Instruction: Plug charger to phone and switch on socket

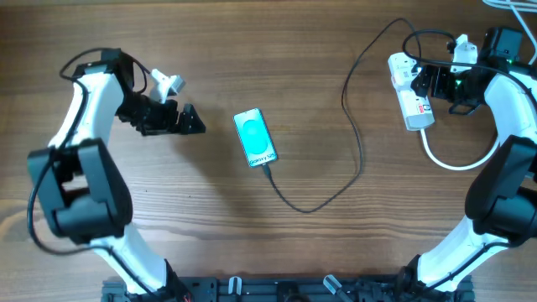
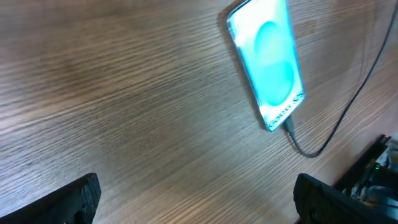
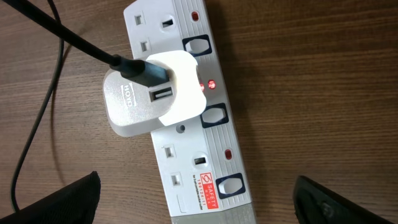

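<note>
The phone (image 1: pixel 255 137) lies flat mid-table with its teal screen lit; it also shows in the left wrist view (image 2: pixel 268 62). The black charger cable (image 1: pixel 357 151) runs from the phone's near end, where its tip (image 2: pixel 290 126) sits in the port, to the white adapter (image 3: pixel 152 93) plugged into the socket strip (image 1: pixel 409 91) at the far right. A red light (image 3: pixel 212 84) glows beside the adapter. My left gripper (image 1: pixel 191 120) is open and empty, left of the phone. My right gripper (image 3: pixel 196 202) is open above the strip's end, holding nothing.
The strip's thick white cord (image 1: pixel 449 159) loops toward the table's right side. Further rocker switches (image 3: pixel 230 185) and unlit red lamps (image 3: pixel 227 153) line the strip (image 3: pixel 186 155). Bare wood lies between phone and strip.
</note>
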`<state>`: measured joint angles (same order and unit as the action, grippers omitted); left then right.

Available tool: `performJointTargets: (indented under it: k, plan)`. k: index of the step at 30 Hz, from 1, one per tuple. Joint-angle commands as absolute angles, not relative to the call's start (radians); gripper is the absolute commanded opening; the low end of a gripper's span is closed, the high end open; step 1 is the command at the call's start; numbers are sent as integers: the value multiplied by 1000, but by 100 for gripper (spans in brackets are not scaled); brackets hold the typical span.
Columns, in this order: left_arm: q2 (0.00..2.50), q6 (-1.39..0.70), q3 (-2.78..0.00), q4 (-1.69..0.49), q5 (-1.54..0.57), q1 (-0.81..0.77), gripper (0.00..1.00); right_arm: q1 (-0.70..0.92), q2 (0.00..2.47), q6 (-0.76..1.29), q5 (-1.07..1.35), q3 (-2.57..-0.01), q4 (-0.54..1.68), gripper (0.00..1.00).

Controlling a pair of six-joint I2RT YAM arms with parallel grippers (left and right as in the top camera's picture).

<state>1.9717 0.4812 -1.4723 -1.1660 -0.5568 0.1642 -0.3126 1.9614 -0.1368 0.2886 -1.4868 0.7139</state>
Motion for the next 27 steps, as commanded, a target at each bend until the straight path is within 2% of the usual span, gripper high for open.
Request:
performJointTargets:
  k: [1, 9, 20, 25, 27]
  plan:
    - [1749, 490, -1473, -1165, -558, 142, 100, -308, 1957, -155, 308, -1484, 710, 100]
    - [1381, 490, -1473, -1166, -558, 141, 100, -308, 1957, -155, 308, -1484, 707, 100]
    - [1285, 502, -1421, -1158, -541, 115, 100, -308, 1957, -155, 308, -1484, 693, 100]
    - [1277, 502, -1195, -855, -568, 22, 100, -308, 1957, -155, 308, -1484, 693, 100]
    - [1251, 501, -1044, -670, -585, -14, 100, -308, 1957, -155, 308, -1484, 693, 100]
